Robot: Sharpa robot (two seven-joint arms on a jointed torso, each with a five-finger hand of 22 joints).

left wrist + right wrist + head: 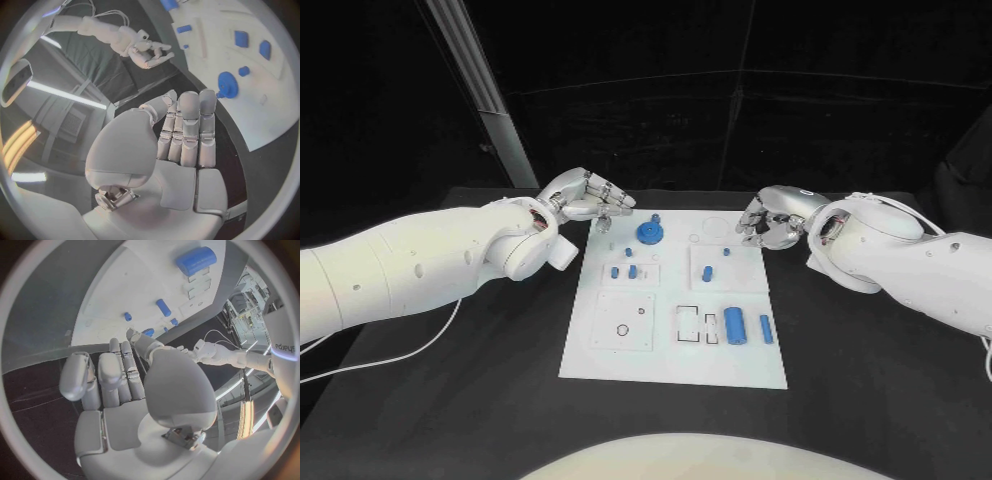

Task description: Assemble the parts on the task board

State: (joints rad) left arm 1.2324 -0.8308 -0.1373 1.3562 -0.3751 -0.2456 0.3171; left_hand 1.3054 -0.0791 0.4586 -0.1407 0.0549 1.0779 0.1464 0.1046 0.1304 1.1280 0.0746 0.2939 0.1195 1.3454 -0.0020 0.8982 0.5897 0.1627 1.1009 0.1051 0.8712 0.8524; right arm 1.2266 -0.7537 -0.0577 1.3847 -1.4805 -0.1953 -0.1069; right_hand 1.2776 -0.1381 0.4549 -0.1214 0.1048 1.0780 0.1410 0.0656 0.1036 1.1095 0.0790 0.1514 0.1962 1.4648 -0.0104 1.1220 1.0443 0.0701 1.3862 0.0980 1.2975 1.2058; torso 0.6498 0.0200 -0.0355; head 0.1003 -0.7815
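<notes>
The left hand point(589, 195) hovers at the far left corner of the task board point(668, 360), its fingers point(189, 125) laid side by side, nearly straight, holding nothing; the thumb sits apart from them, so the hand is empty and slack rather than clenched. Just beyond those fingertips, on the board, stands the round blue knob point(651, 232), the nearest part to them. The right hand point(769, 220) hangs off the board's far right edge, its fingers point(112, 372) loosely curved with nothing between them and apart from the thumb. Further from both hands, toward the robot, lie two small blue pegs point(623, 271), a short blue pin point(707, 273), and nearest the robot a thick blue cylinder point(734, 323) with a slimmer blue cylinder point(766, 328) beside it, next to empty rectangular slots. These parts look like hard, light plastic: stiff, unlikely to break, but smooth and apt to roll or squirt out of metal fingertips. The cylinders are best pinched across their round flanks near mid-length; the knob by its raised stem or across its rim. The small pegs will probably need a fine fingertip pinch.
</notes>
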